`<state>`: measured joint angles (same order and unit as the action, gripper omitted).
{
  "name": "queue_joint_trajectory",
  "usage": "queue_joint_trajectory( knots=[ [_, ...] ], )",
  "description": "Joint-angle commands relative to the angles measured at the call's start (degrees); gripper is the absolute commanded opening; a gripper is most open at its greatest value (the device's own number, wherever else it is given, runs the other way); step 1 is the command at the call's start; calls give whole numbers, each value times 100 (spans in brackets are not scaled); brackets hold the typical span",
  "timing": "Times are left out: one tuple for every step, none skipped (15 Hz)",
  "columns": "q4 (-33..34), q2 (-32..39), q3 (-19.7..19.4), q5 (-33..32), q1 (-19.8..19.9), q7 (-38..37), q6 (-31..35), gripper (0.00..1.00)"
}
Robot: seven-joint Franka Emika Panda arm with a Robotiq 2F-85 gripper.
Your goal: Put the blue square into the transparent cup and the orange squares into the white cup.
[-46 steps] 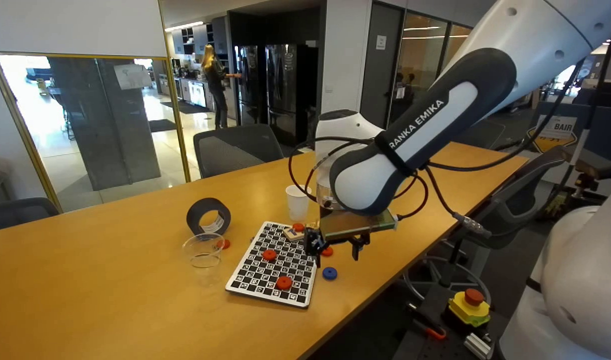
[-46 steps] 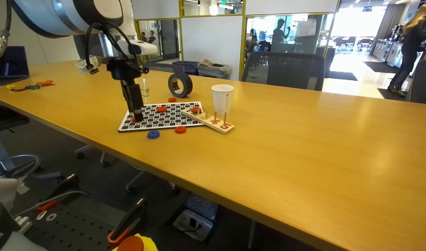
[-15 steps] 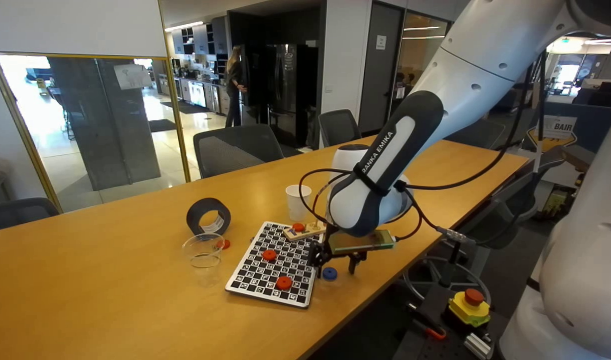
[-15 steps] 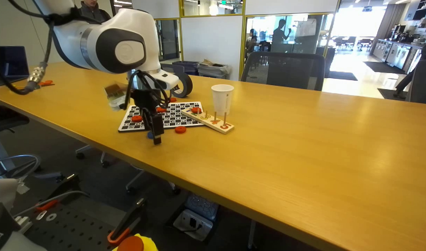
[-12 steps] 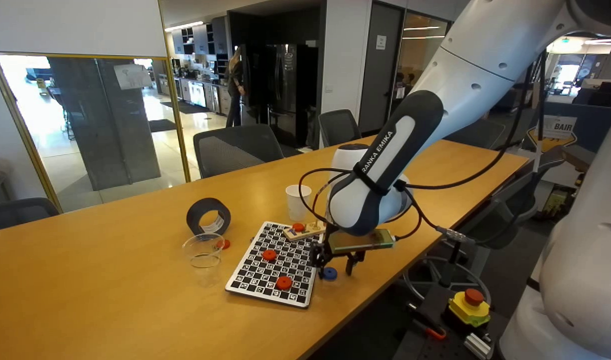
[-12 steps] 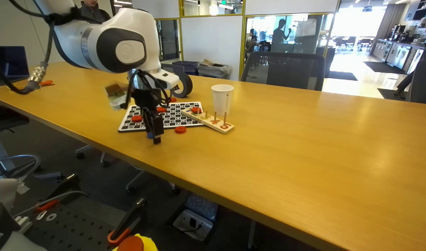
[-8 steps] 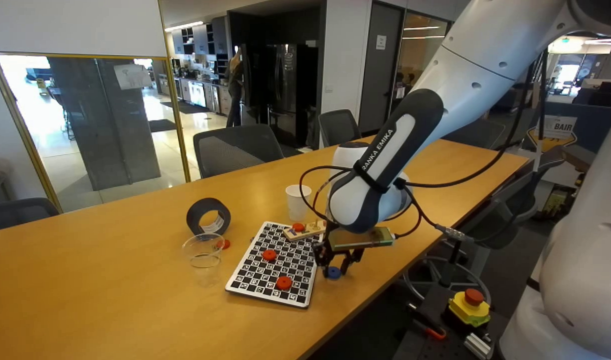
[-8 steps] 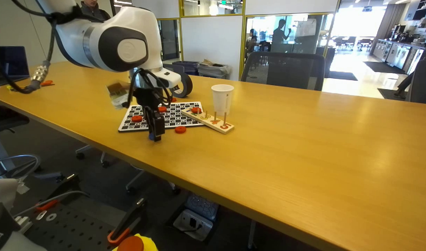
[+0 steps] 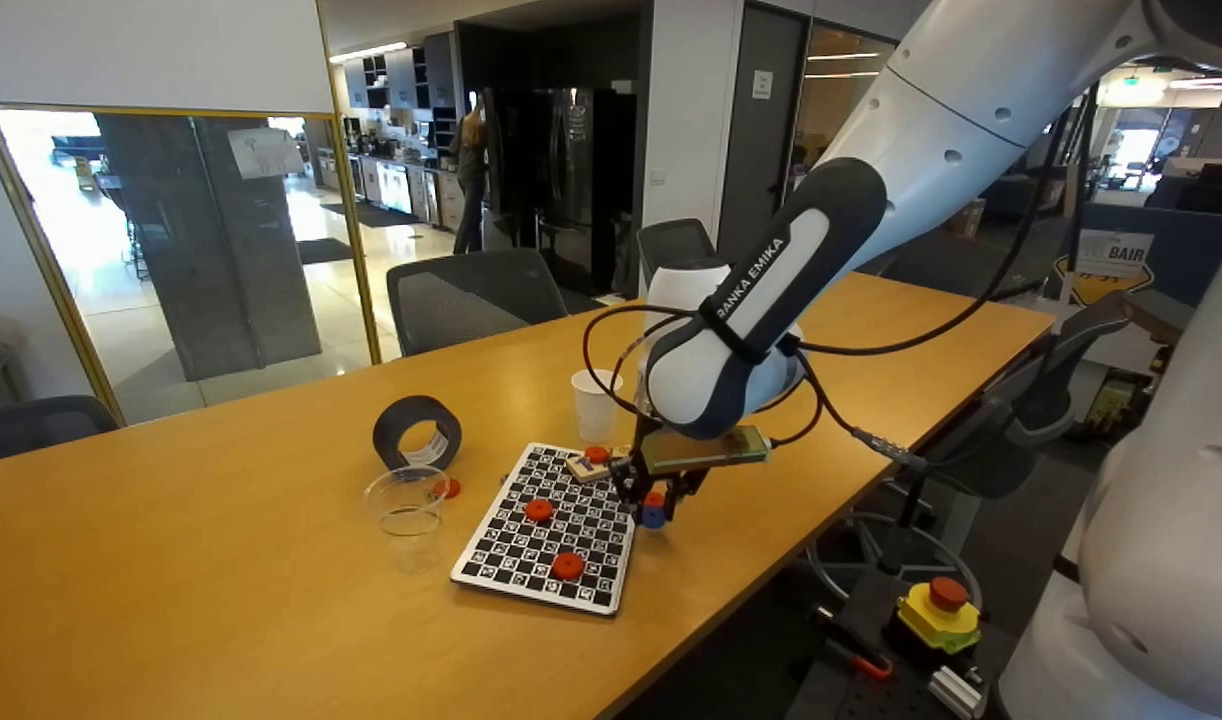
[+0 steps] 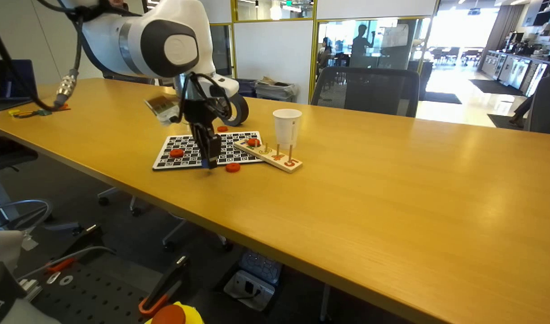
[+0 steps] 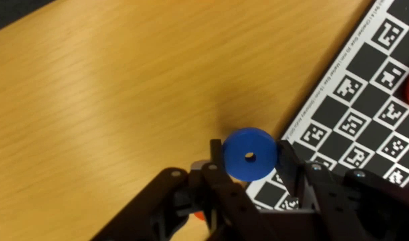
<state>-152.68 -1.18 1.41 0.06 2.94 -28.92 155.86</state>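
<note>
Being clamped at opposite sides by the pincer [image 11: 247, 149], the blue disc [image 11: 250, 139] is held just above the bench [image 10: 392, 193], near the edge of the checkered board [image 11: 366, 62]. Its round face and central hole are displayed in the wrist view; only its blue edge [image 10: 206, 163] is left uncovered in an exterior view, where the pegged wooden strip [image 10: 270, 157] is shown whole. The transparent cup [image 9: 408, 505] is seen near the tape roll [image 9: 393, 417] in an exterior view, with two orange discs [image 9: 568, 566] on the board. The white cup [image 10: 287, 128] is shown upright in both exterior views.
</note>
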Motion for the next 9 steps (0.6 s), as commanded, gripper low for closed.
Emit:
queue_joint_trajectory(
  knots=[
    [631,-302,-9,-598,-69,-249,-654,22],
    [863,-268,28,-638,-93,-152,-759,22],
    [1202,-165,86,-662,-139,-68,-888,22],
    [1495,-58,134,-671,-189,35,-964,22],
    [1806,77,183,-662,-259,149,-1012,22],
    [2065,174,222,-628,-322,275,-1058,22],
    [2331,300,264,-561,-401,482,-1096,22],
    [2561,414,298,-501,-473,665,-1125,22],
    [2784,561,340,-443,-551,864,-1167,22]
  ],
)
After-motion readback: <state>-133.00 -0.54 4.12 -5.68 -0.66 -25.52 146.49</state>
